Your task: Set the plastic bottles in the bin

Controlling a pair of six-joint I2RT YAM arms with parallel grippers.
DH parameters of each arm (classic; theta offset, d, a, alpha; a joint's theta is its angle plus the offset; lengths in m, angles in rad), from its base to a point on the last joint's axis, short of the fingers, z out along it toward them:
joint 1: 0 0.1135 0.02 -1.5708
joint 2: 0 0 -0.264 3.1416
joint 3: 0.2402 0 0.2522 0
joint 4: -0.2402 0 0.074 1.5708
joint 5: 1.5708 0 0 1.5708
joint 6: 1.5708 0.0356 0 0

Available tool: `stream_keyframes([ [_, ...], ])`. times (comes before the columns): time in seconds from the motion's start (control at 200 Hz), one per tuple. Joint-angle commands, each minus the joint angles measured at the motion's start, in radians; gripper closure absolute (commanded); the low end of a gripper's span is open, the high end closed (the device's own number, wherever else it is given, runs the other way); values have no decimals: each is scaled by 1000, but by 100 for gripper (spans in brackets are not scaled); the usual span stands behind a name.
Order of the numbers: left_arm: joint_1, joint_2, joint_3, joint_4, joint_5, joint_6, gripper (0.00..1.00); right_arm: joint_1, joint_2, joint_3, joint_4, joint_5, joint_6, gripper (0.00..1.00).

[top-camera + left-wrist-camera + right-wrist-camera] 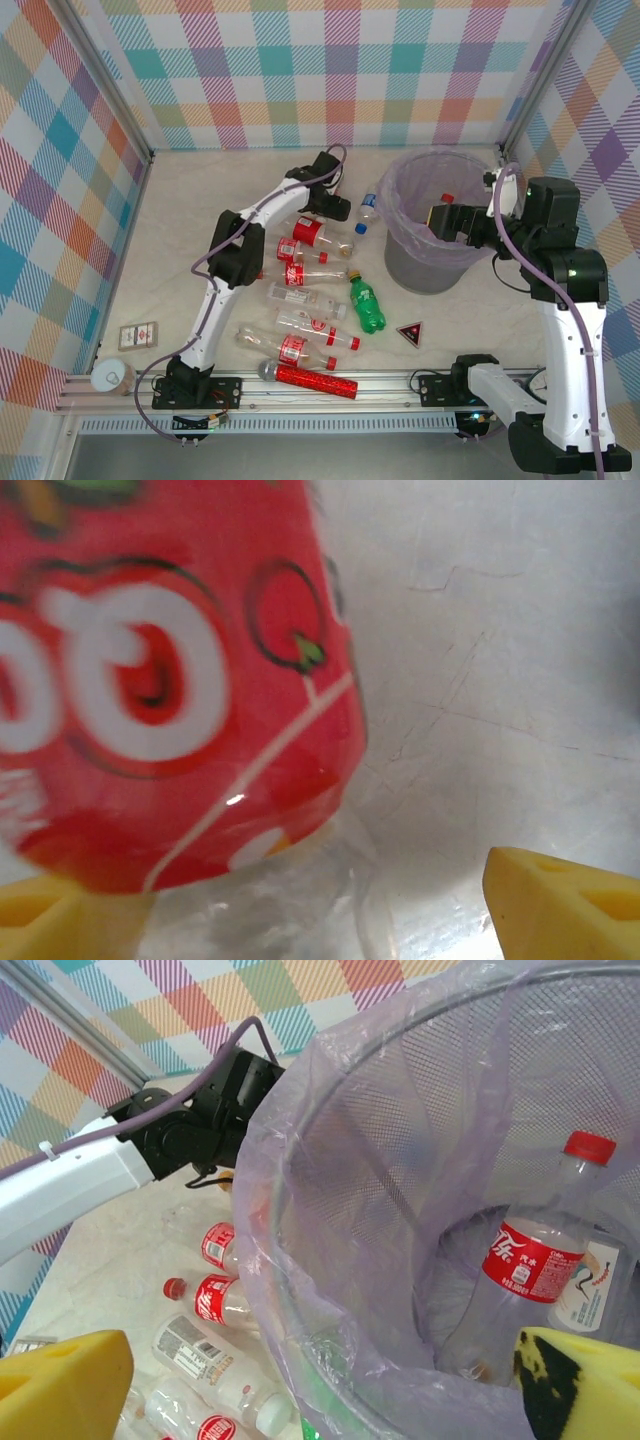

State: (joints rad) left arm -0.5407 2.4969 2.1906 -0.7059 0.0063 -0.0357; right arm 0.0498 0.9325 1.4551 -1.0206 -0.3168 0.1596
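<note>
Top view: left jaws down among the plastic bottles [297,275] on the tabletop [170,220], right jaws over the bin [420,265]. Left wrist: jaws wide, red-labelled bottle [170,680] between them. Right wrist: jaws wide, red-capped bottle [525,1260] inside the bin.

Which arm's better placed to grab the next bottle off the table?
Left. The left gripper is down at a red-labelled bottle, partly between its jaws; the right gripper hangs open over the bin, away from the loose bottles.

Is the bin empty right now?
No, the right wrist view shows a clear red-capped bottle with a red label already inside the bin.
</note>
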Motion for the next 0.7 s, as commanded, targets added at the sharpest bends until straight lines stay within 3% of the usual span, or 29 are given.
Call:
stream_keyframes([
  [0.0,-8,11,42,-23,-14,5,22,2,-46,-33,-2,35,-11,0],
  [0.295,-11,9,53,-44,-29,17,42,2,-52,-34,-14,40,-28,1],
  [0.57,-38,-92,-63,33,-26,9,49,2,-81,-175,229,-1,53,1],
  [0.695,-36,-121,-79,46,-57,2,54,2,-45,-136,215,-24,61,1],
])
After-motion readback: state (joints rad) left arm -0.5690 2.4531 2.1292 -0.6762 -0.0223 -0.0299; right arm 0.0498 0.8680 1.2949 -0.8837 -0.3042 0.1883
